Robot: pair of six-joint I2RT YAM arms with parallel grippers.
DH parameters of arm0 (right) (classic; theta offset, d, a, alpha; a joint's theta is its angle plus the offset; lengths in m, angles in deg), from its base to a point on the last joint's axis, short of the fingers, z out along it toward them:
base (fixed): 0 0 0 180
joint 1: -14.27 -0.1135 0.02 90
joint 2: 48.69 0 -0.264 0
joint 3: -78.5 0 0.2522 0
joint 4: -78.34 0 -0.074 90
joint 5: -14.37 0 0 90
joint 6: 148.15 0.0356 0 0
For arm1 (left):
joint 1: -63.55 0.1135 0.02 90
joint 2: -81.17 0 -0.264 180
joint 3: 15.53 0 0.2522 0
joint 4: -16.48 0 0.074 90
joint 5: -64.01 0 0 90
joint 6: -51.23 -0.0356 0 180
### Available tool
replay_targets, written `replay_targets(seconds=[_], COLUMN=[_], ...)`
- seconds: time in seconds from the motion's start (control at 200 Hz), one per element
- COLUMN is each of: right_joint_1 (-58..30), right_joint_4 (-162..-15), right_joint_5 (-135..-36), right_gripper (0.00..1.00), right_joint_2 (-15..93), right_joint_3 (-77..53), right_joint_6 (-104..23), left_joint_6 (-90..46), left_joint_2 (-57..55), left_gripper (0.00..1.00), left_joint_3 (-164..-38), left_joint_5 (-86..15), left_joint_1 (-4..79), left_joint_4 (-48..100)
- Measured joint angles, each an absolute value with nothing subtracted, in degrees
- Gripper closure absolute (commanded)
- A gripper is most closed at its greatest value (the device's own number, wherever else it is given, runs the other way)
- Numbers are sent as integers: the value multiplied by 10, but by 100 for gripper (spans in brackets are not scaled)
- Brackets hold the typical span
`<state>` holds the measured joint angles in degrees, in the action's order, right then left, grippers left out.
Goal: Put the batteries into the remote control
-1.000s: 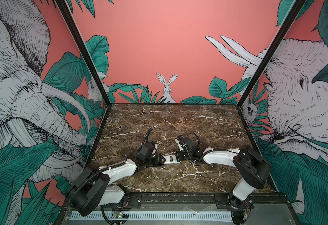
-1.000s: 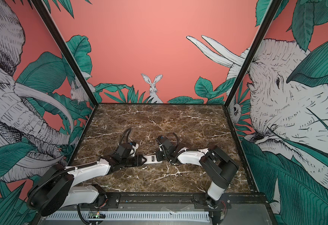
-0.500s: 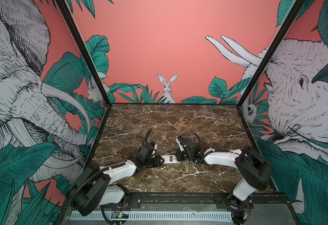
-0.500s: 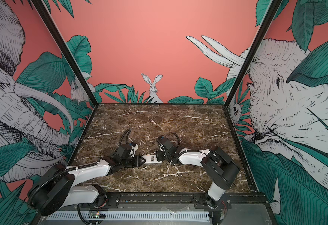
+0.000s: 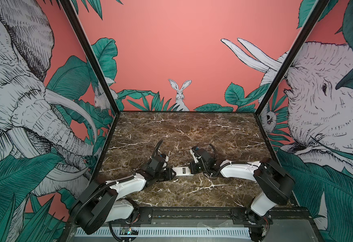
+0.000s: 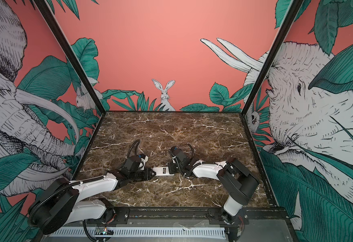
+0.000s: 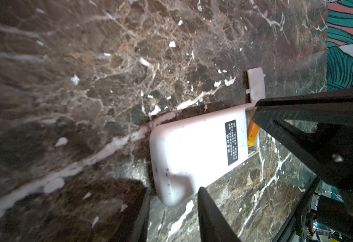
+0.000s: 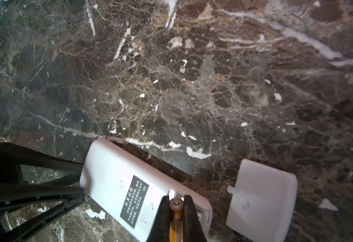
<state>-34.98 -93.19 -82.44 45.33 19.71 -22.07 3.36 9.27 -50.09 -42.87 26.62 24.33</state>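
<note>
A: Where's the action? The marble table [image 5: 182,134] looks nearly bare.

B: Low in the middle of both top views. The left gripper [image 5: 172,173] reaches in from the left and the right gripper [image 5: 193,169] from the right. The remote control [image 5: 182,170] lies flat between them, white back up.

A: Is the left one gripping it?

B: Its jaws sit either side of the remote's plain end. Whether they're pressing or only bracketing it, I can't tell. I'd want it firm, so the handset can't skate on that stone.

A: And the loose white square?

B: That's the battery cover [image 8: 261,199], just beside the remote at the lower right of the right wrist view, so the bay [image 8: 199,212] is open.

A: And the right one?

B: Pinched tight on an orange battery [image 8: 175,204], right over the bay. I'd tip one end in first and press it down along the slot — and let go only once it lies level. The second battery I can't find.
</note>
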Motion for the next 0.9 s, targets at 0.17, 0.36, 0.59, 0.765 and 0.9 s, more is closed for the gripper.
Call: replay_targets(seconds=[0.17,0.36,0.59,0.765,0.9], right_joint_1=[-350,-350,-350,-350,-350], right_joint_4=[-945,-961,-978,-987,-995], right_joint_5=[-820,-818,-816,-817,-817], right_gripper=[95,96,95,95,95], right_joint_2=[440,427,427,428,438], right_joint_3=[210,232,235,235,235], right_joint_6=[-202,-177,-161,-156,-150], left_joint_6=[35,37,37,37,37], left_joint_2=[93,92,92,92,93], left_gripper=[61,62,62,63,63], left_joint_3=[-498,-496,-494,-492,-491], left_joint_5=[-429,-431,-433,-434,-434], left_joint_1=[266,266,266,266,266], left_joint_4=[238,232,229,225,225])
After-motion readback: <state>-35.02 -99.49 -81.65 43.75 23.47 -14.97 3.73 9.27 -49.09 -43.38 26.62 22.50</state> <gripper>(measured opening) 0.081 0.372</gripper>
